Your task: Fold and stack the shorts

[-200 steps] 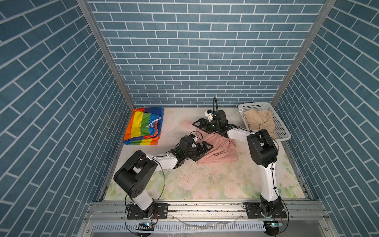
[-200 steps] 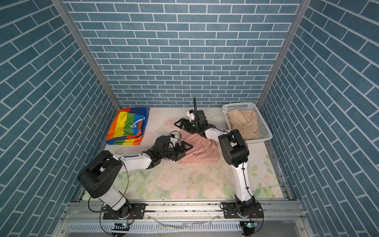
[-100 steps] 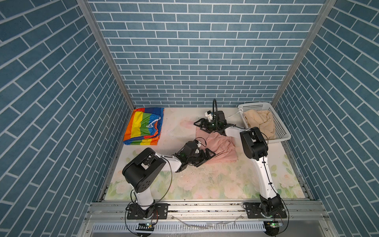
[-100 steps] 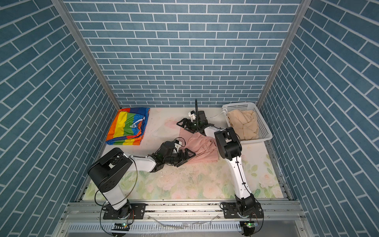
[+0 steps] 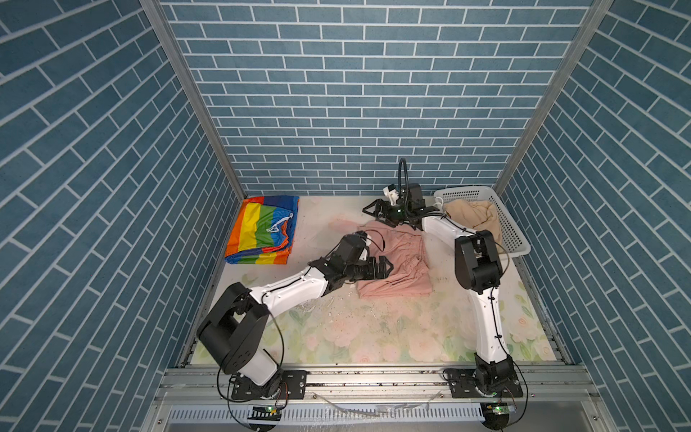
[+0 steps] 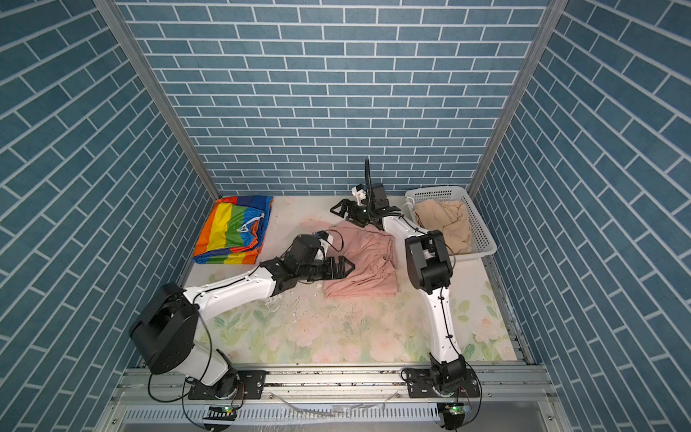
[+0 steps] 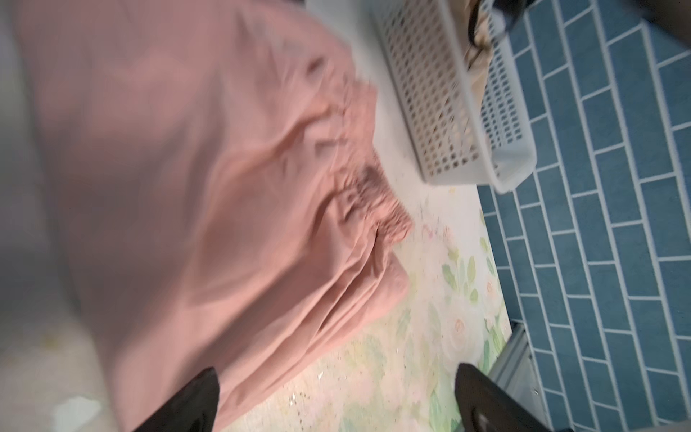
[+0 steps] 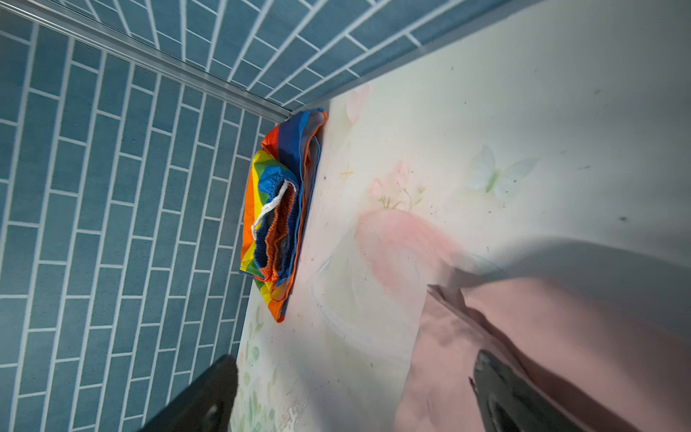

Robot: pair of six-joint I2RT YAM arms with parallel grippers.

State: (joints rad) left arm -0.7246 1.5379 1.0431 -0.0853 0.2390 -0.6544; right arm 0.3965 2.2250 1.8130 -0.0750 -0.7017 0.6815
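Top view: left gripper [image 5: 387, 267] and right gripper [image 5: 375, 217] spread wide, empty; both at pink shorts [image 5: 402, 271].

No legible text, label, brand, number or sign in any view; none readable on rainbow shorts [image 5: 261, 228], pink shorts [image 5: 404, 276], beige shorts [image 5: 471, 220] or basket [image 5: 510, 228]; wrist views blurred.

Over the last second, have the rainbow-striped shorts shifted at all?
No. In both top views the rainbow-striped shorts lie folded in the same spot, right beside the foot of the corner post.
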